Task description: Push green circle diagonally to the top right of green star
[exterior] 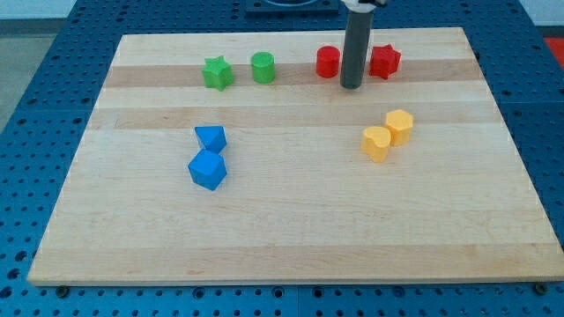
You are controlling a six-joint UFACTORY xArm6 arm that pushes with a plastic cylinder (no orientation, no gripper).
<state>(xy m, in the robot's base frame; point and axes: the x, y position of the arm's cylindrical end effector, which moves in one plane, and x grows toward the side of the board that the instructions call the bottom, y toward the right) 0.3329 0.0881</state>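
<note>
Green circle [263, 67] unobstructed, beside green star [217, 73]

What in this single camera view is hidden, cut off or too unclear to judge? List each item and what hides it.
- Rod's upper part: cut off by the view's top.
- Yellow blocks: touching or just apart cannot be told.

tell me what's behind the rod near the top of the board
The rod stands between the red cylinder and the red star, its tip on bare wood. It covers the gap between them; what lies there cannot be seen.
</note>
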